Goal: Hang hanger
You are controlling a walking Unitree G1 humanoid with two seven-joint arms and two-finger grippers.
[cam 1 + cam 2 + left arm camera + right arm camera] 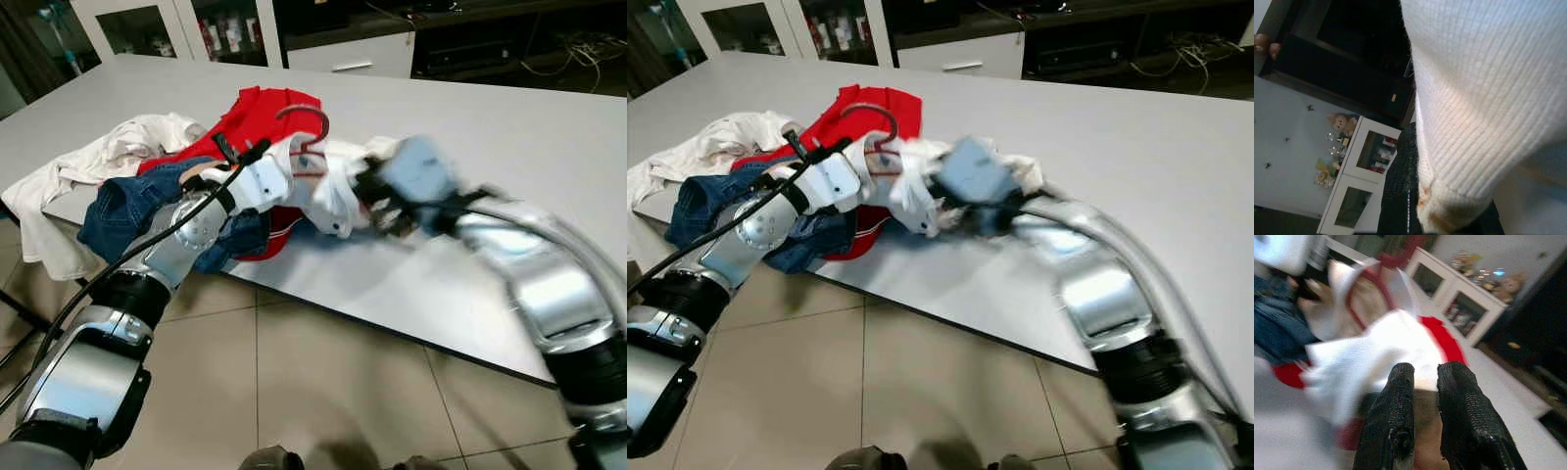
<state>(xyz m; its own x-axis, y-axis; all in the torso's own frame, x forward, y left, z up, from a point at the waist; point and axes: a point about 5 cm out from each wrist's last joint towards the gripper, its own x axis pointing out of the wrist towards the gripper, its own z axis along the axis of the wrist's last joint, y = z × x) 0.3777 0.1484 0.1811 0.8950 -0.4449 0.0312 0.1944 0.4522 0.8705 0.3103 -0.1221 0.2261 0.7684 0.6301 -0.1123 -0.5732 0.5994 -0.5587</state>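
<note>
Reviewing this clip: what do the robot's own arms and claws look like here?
Both arms are glossy silver segments joined by black collars. The left arm carries a black cable along its outside and ends in a white wrist block. The right arm ends in a grey-blue wrist housing. The right claw has two long black fingers with a finely textured, mesh-like surface.

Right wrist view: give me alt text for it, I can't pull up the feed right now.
The right claw, its two black fingers close together with a narrow gap, reaches toward a white knitted garment. A dark red curved hanger rises from the garment, with blue denim clothing beside it on the grey table. White glass-door cabinets stand behind, blurred.
</note>
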